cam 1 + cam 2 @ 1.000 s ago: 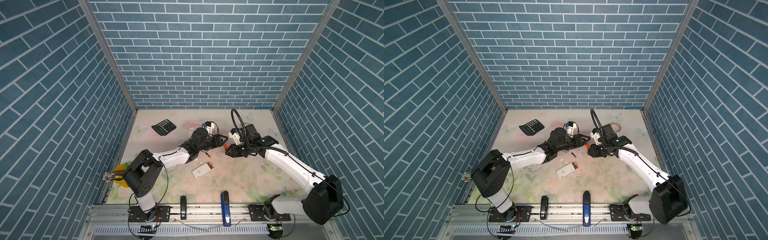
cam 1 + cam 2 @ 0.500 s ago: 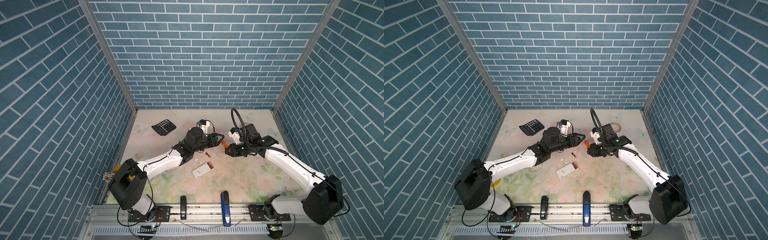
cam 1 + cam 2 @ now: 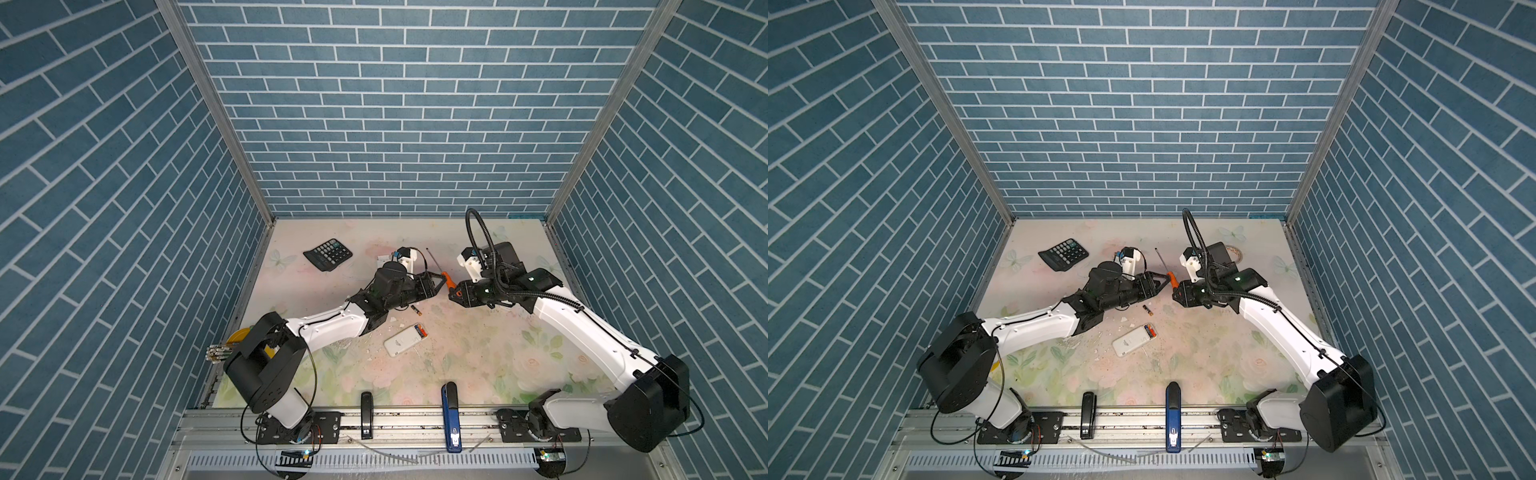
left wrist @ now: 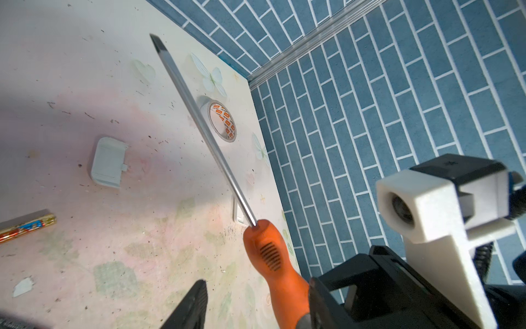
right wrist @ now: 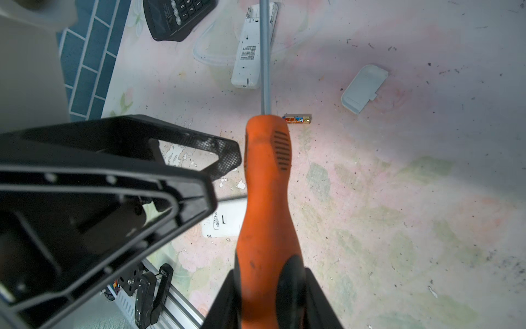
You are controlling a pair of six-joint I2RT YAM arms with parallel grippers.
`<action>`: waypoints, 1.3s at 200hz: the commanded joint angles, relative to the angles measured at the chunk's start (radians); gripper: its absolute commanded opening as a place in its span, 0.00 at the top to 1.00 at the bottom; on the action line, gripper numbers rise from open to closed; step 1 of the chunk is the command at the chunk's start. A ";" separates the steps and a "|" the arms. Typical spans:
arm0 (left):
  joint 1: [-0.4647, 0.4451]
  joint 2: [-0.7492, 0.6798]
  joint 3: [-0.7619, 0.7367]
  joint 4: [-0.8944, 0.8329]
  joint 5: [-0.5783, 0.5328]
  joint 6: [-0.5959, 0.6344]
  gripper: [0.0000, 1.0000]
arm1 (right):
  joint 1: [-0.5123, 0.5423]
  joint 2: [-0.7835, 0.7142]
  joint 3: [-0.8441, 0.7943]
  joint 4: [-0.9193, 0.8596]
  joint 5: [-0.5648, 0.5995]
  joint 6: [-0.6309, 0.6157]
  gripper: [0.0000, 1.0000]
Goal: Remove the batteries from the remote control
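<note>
In the right jaws, the screwdriver [image 5: 266, 185]; near the remote [image 3: 402, 342], one battery [image 3: 414, 309].

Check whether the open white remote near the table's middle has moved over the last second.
No. The white remote keeps the same spot and slant, judged against the calculator and the loose battery beside it.

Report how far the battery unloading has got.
Done: a battery cover lies off, and one battery lies loose on the table. In hand: the right gripper grips the screwdriver; the left gripper is open beside it. Left: batteries still sit in the open bay of the white remote.
</note>
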 commanded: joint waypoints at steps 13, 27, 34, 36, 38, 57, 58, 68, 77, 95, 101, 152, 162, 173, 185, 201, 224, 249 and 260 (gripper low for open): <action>-0.003 0.044 0.040 0.079 0.027 -0.026 0.42 | 0.006 -0.023 0.056 0.021 -0.020 -0.020 1.00; -0.003 0.055 0.048 0.092 0.028 -0.033 0.43 | 0.007 -0.022 0.059 0.025 -0.026 -0.020 1.00; -0.003 0.059 0.052 0.097 0.030 -0.033 0.43 | 0.007 -0.019 0.059 0.025 -0.029 -0.020 1.00; -0.003 0.060 0.053 0.099 0.030 -0.034 0.43 | 0.007 -0.019 0.059 0.025 -0.030 -0.020 1.00; -0.004 0.061 0.055 0.099 0.030 -0.034 0.44 | 0.007 -0.019 0.060 0.025 -0.031 -0.020 1.00; -0.004 0.068 0.070 0.098 0.028 -0.032 0.44 | 0.007 -0.012 0.061 0.024 -0.036 -0.021 1.00; -0.004 0.068 0.071 0.098 0.028 -0.032 0.44 | 0.007 -0.012 0.061 0.024 -0.036 -0.021 1.00; -0.002 0.071 0.079 0.094 0.026 -0.028 0.45 | 0.007 -0.012 0.061 0.024 -0.037 -0.021 1.00; 0.001 0.075 0.086 0.091 0.029 -0.024 0.45 | 0.007 -0.012 0.061 0.022 -0.037 -0.021 1.00; 0.014 0.085 0.095 0.093 0.034 -0.025 0.50 | 0.007 -0.015 0.061 0.020 -0.037 -0.023 1.00; 0.018 0.088 0.099 0.096 0.037 -0.026 0.52 | 0.008 -0.015 0.061 0.020 -0.036 -0.023 1.00; 0.019 0.129 0.115 0.142 0.072 -0.060 0.57 | 0.009 -0.014 0.065 0.021 -0.032 -0.023 1.00; 0.020 0.135 0.114 0.149 0.073 -0.066 0.56 | 0.008 -0.014 0.065 0.022 -0.032 -0.023 1.00; 0.019 0.139 0.110 0.162 0.074 -0.074 0.56 | 0.009 -0.014 0.065 0.021 -0.035 -0.025 1.00; 0.020 0.141 0.109 0.169 0.073 -0.077 0.60 | 0.009 -0.012 0.064 0.021 -0.035 -0.025 1.00; 0.019 0.141 0.111 0.172 0.070 -0.077 0.71 | 0.009 -0.010 0.062 0.022 -0.033 -0.026 1.00; 0.022 0.141 0.098 0.190 0.059 -0.081 0.90 | 0.009 -0.009 0.061 0.023 -0.029 -0.026 1.00; 0.031 0.145 0.076 0.241 0.044 -0.098 1.00 | 0.007 -0.012 0.064 0.024 -0.016 -0.019 1.00; 0.037 0.151 0.070 0.265 0.043 -0.119 1.00 | 0.007 -0.015 0.064 0.029 -0.005 -0.012 0.99</action>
